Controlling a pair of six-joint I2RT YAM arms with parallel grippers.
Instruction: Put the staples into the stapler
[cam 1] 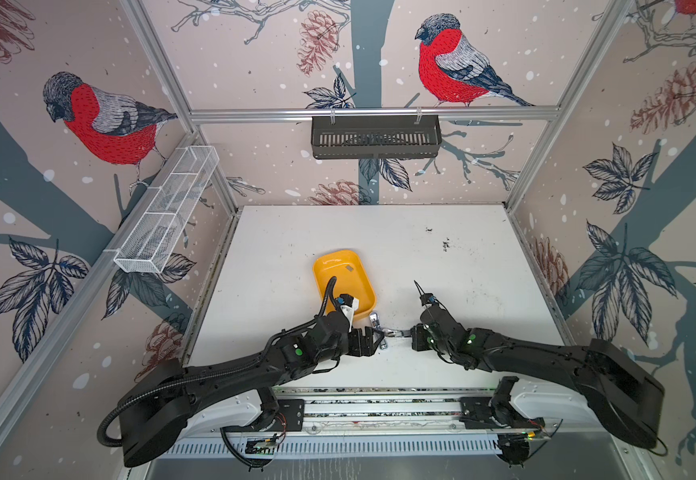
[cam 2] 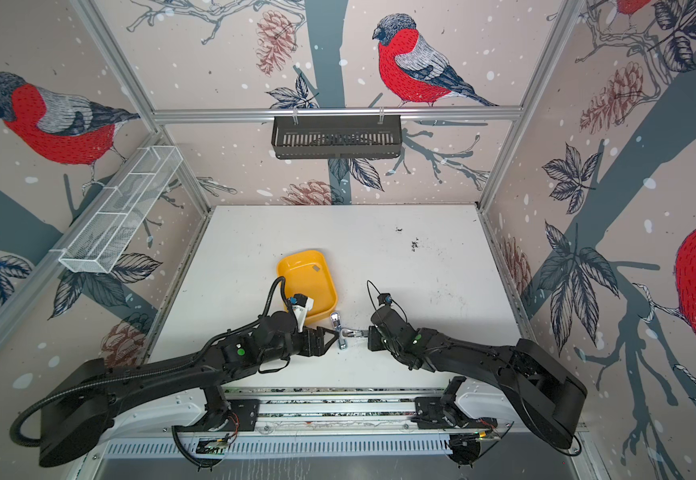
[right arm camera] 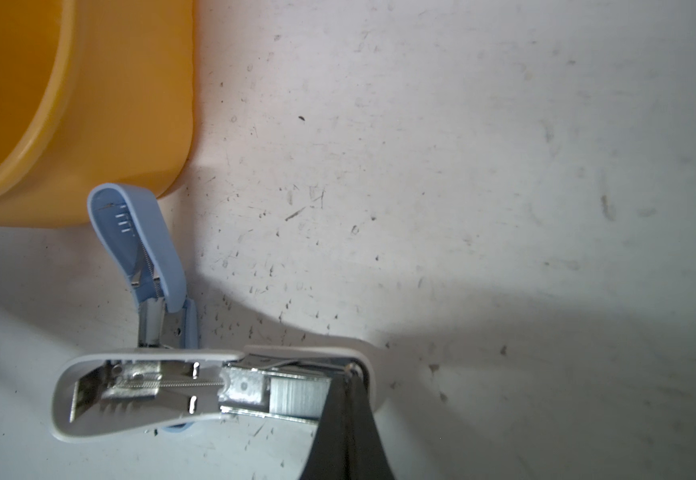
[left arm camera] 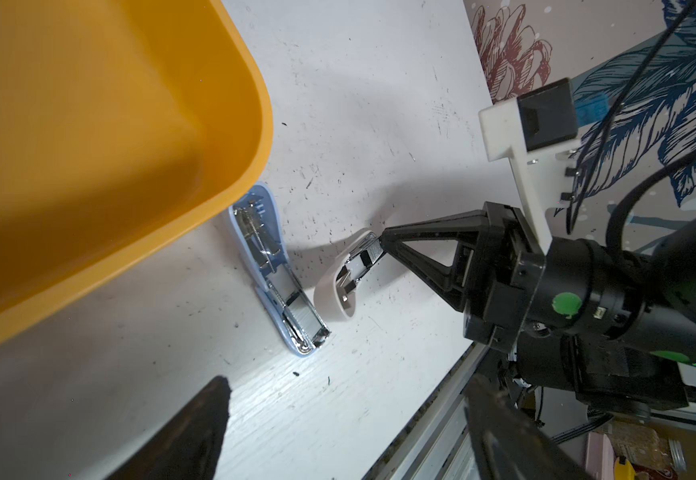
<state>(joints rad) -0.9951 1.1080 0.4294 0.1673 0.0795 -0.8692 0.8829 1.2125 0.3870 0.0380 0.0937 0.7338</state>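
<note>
White table (cam 1: 441, 270), scuffed and specked. Yellow tray (cam 1: 352, 286), centre of both top views. Left tool (cam 1: 377, 338), jaws wide, holding nothing, just left of staplers. Right tool (left arm camera: 381, 246), pinched shut on front end of opened white stapler (right arm camera: 138, 390). Blue stapler (right arm camera: 163, 245), open, just beside tray corner. Staples (cam 1: 349, 268): one grey strip in tray, blocks in both stapler channels.

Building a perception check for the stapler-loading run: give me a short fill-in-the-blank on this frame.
The right hand is shut on the white stapler; the ___ lies open on the table.
A grey staple strip lies in the ___.
The left hand is ___, holding nothing.
Missing: blue stapler; yellow tray; open.
</note>
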